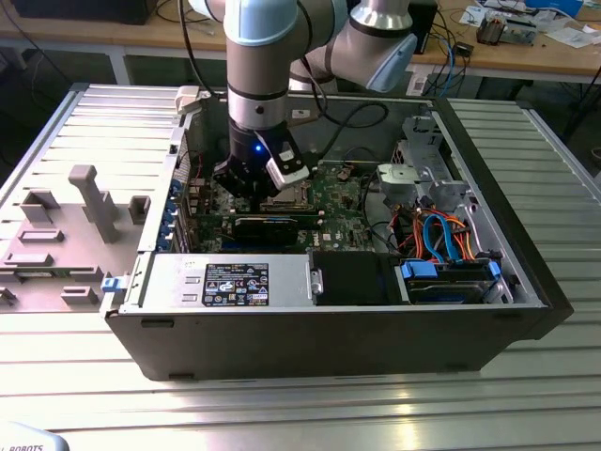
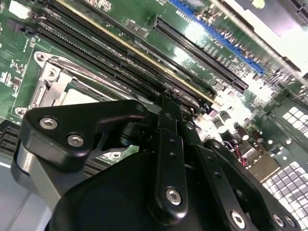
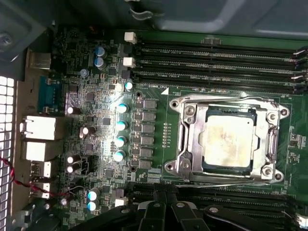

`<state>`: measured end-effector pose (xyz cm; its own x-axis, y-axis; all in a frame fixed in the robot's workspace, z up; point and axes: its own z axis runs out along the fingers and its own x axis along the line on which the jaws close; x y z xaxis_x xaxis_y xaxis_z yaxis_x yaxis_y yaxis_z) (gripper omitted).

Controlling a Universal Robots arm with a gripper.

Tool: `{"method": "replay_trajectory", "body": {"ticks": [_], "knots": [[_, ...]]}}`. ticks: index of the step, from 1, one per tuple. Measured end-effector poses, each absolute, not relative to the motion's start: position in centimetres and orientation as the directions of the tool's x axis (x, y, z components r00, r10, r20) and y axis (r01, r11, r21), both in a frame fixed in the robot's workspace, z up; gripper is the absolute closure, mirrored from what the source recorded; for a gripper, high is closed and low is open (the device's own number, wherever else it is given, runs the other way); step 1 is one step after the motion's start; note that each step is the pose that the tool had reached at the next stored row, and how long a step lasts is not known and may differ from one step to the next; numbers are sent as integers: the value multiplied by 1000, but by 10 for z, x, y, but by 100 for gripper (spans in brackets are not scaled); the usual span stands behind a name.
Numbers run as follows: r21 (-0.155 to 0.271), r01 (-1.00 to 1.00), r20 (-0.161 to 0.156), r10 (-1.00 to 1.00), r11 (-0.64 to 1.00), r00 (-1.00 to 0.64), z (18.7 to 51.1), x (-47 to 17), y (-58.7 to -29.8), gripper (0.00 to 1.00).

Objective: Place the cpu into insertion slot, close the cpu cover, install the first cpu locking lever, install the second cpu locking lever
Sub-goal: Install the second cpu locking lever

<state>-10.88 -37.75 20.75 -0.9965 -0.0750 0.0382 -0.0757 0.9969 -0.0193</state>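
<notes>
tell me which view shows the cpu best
The first wrist view: the dull silver-grey square cpu lies face-on, whole, inside its silvery frame. The second wrist view catches a pale sliver behind the black pincer; in the exterior view the arm blocks it.

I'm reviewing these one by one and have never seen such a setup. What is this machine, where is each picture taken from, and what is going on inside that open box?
The machine is a single robot arm, reaching down into an open computer case that lies on a ribbed metal table. The exterior view looks at the whole scene from off the arm. Both wrist views come from cameras riding on the arm, looking close at the green motherboard.

The black gripper hangs just above that board. In the first wrist view the cpu, a dull silver square, sits in the insertion slot, with the silvery cpu cover framing it. Long black memory slots run beside it. The gripper appears to hold nothing.
</notes>
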Motion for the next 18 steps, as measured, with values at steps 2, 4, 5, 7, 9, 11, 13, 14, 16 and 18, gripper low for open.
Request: {"method": "replay_trajectory", "body": {"ticks": [2,4,5,7,9,11,13,14,16,18], "knots": [[-19,-77,39,-76,997,-996,206,-109,-374,89],[-16,-78,38,-77,997,-996,204,-109,-371,89],[-12,-78,38,-78,997,-996,203,-109,-370,89],[-8,-79,37,-79,997,-996,201,-109,-370,89],[-7,-79,37,-79,997,-996,201,-109,-369,89],[-14,-79,36,-79,997,-996,205,-109,-369,89],[-26,-79,38,-78,996,-996,211,-109,-369,89],[-29,-80,38,-78,996,-996,213,-109,-369,89],[-31,-80,38,-78,996,-996,221,-109,-369,89],[-34,-80,38,-78,996,-996,230,-109,-369,89]]}}
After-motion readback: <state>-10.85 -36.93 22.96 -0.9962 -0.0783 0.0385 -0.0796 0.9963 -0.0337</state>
